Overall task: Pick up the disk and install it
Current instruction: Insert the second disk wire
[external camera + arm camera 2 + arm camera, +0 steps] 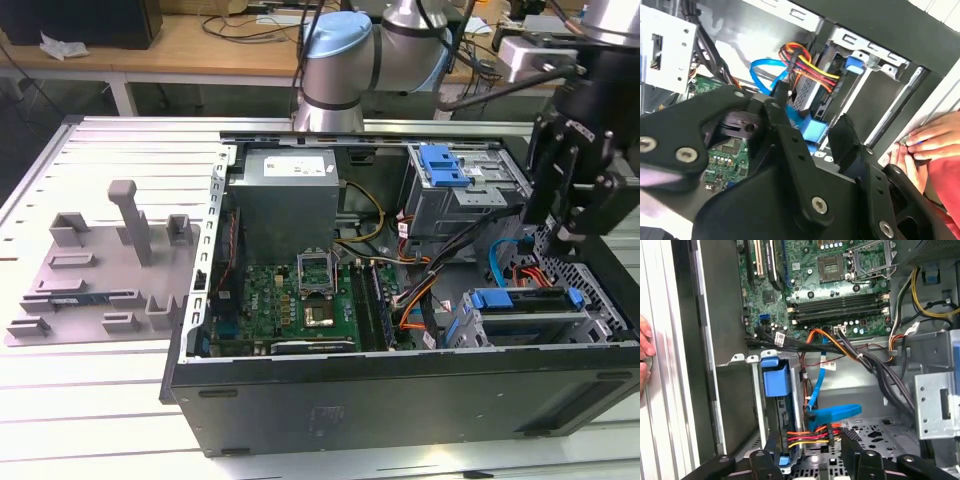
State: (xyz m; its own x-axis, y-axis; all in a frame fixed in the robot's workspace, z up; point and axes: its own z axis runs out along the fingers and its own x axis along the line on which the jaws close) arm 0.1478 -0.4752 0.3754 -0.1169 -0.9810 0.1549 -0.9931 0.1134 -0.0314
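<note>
Exterior view: claw (572, 215) hanging above the open computer case (400, 400), nothing visibly held; disk (525, 310) just below, seated upright in its bay with the blue bracket on top. Worth staying clear of the blue cable (497, 262) beside it.

Second wrist view: fingers (790, 145) spread apart, empty, blue bracket tab between them and beyond. Hands beyond the case edge, near; worth slow moves.

First wrist view: disk (780, 410) ahead of the fingertips (852, 442), red-yellow wires (807, 436) plugged in close by. Looks already installed.
</note>
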